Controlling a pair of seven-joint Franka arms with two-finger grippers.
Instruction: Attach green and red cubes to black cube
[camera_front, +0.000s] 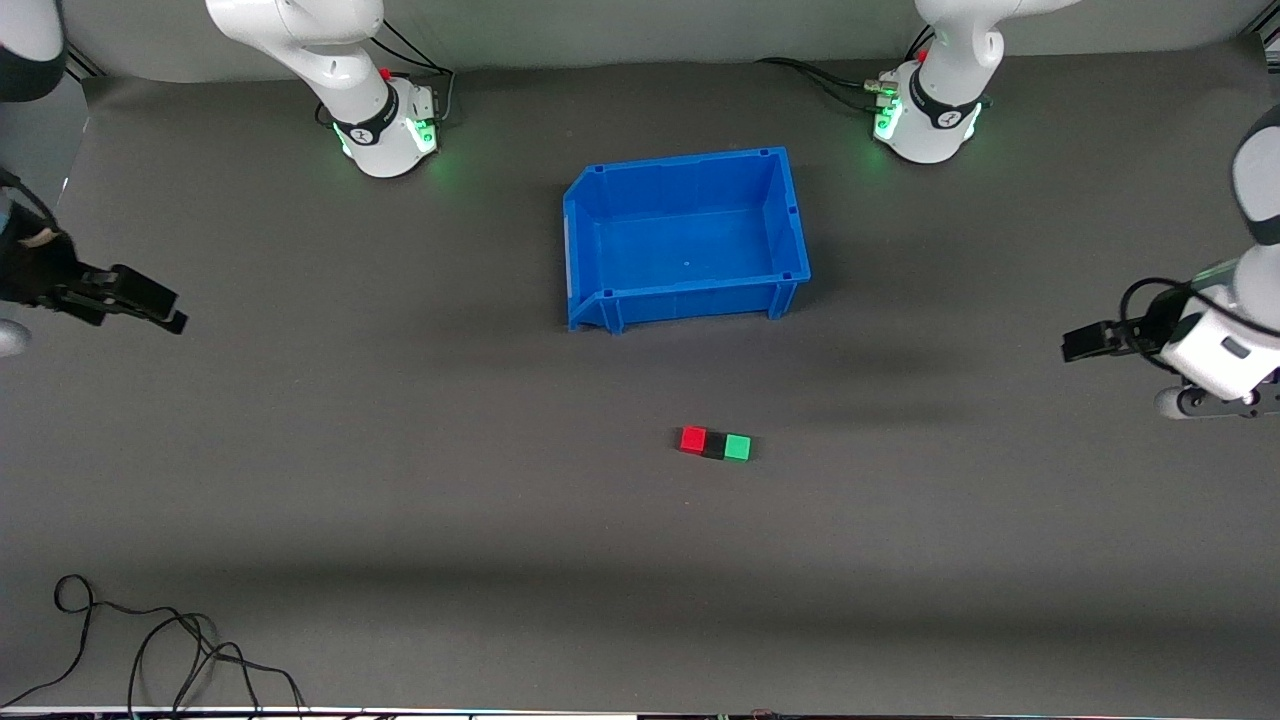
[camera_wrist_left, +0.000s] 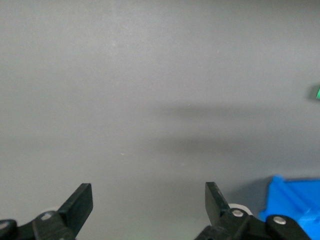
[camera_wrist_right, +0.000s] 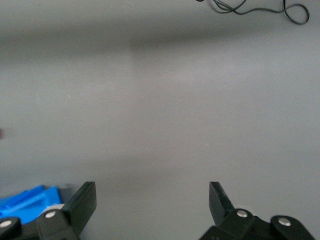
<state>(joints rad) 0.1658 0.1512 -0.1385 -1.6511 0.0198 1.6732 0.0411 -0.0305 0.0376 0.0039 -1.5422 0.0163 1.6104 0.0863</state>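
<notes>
Cubes sit joined in a row on your grey mat (camera_front: 300, 480): red cube (camera_front: 693, 438), black cube (camera_front: 714, 445), green cube (camera_front: 738, 447), touching, nearer the front camera than the blue bin (camera_front: 590, 240). Your left gripper (camera_front: 1080, 342) and right gripper (camera_front: 165, 312) are moving high over their ends of the table, fingers spread, holding nothing.

Bare mat (camera_front: 400, 480) around cube row (camera_front: 715, 443)
</notes>
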